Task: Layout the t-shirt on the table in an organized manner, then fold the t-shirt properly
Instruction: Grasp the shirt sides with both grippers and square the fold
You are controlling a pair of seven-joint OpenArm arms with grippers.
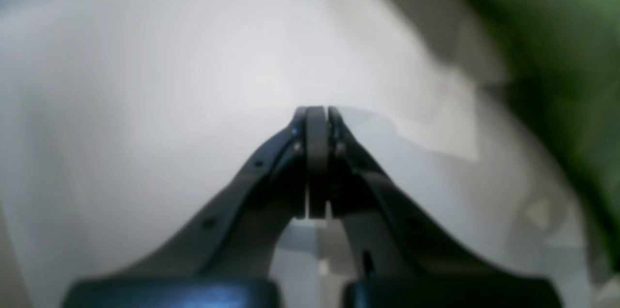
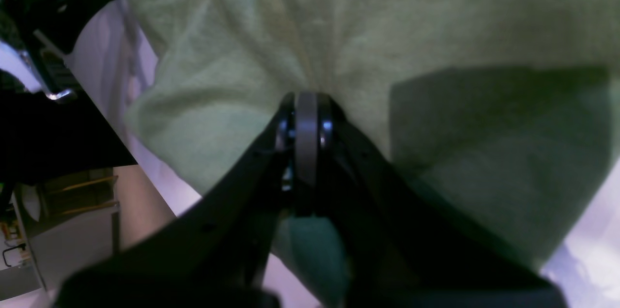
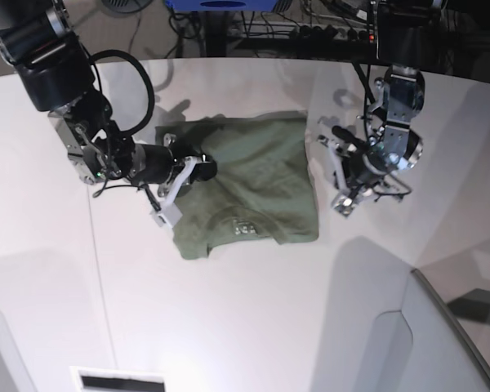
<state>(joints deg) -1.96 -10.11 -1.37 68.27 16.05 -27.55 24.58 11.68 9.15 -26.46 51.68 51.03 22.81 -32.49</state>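
The olive-green t-shirt (image 3: 253,184) lies partly folded on the white table (image 3: 229,310), with its neck label toward the near edge. My right gripper (image 3: 202,168) is on the base view's left, shut on the shirt's left edge. In the right wrist view the fabric (image 2: 242,32) puckers into the closed right gripper (image 2: 306,97). My left gripper (image 3: 325,144) hovers just beyond the shirt's right edge, shut on nothing. In the blurred left wrist view the left gripper (image 1: 317,109) shows pressed together over bare table (image 1: 145,80), with the green shirt (image 1: 557,32) at the right.
A grey-white angled panel (image 3: 441,343) rises at the near right corner. Cables and dark equipment (image 3: 310,24) sit beyond the table's far edge. A thin seam line (image 3: 98,269) runs down the tabletop at left. Shelving (image 2: 72,201) shows off the table's side.
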